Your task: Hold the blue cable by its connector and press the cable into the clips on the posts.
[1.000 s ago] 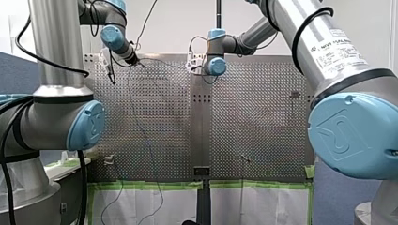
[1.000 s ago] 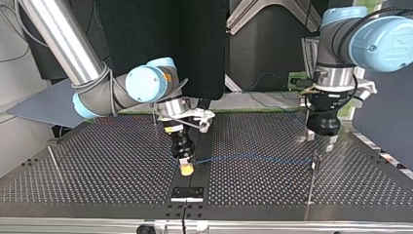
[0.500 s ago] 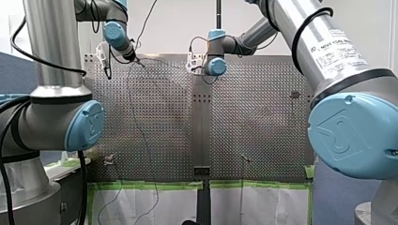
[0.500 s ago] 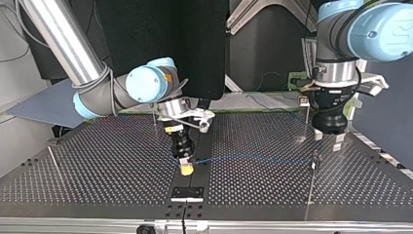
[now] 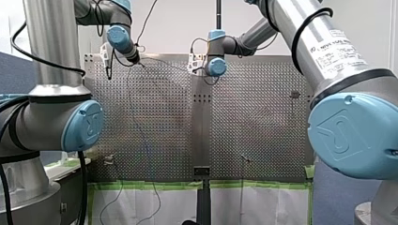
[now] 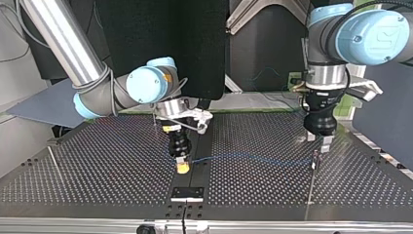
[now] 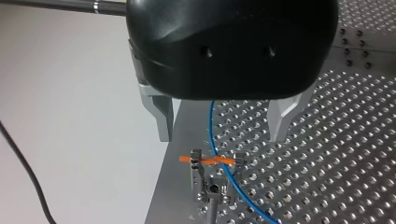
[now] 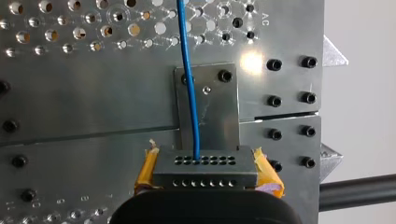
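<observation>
**Right claw**. Enters the top view from 10 o'clock and points down at the middle seam of the table. Clamped on the grey connector, with one of the yellow pads pressed to each end of the block. Two rows of small holes on the connector's face in the right wrist view.

**Blue cable**. Leaves the connector's farther row of holes and runs straight ahead of the right claw, over a small bolted plate. In the top view, stretches low above the table from the connector toward 3 o'clock, as far as the clip.

**Clip**. Sits atop a thin post at about 3 o'clock of the connector in the top view. Carries an orange band strung between two prongs. Crossed by the cable at the band's middle. Cannot tell whether the cable is seated in the clip or only lies across it.

**Left claw**. Comes down at 2 o'clock in the top view and hangs just at 12 o'clock of the clip, apart from it. Metal fingers spread wide, gripping nothing. Cable and clip visible through the gap, farther on.

**Perforated table**. Bears two more thin rods: an edge post at 9 o'clock of the right claw, and a rear post at 11 o'clock of it.
</observation>
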You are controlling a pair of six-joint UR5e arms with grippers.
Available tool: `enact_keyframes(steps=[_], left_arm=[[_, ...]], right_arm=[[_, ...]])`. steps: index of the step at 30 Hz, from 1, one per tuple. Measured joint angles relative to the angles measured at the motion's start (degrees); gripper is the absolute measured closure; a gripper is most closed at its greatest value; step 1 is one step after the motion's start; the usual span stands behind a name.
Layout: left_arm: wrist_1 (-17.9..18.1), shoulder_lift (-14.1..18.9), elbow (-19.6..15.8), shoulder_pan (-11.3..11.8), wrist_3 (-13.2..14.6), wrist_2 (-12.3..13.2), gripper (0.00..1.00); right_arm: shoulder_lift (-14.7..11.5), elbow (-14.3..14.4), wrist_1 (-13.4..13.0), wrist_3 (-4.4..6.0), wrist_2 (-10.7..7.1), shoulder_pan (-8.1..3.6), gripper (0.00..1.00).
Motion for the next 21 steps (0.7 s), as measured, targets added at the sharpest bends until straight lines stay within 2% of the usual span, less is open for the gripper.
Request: enact_keyframes(steps=[8,21], left_arm=[[-0.1,-0.2,0.0,-0.6,3.6,-2.1,0.0],[-0.1,-0.2,0.0,-0.8,4.2,-2.6,0.0]], right_arm=[[0.1,0.0,0.2,-0.08,0.74,-0.06,1.0],[1.4,0.0,0.2,-0.52,0.77,-0.04,1.0]])
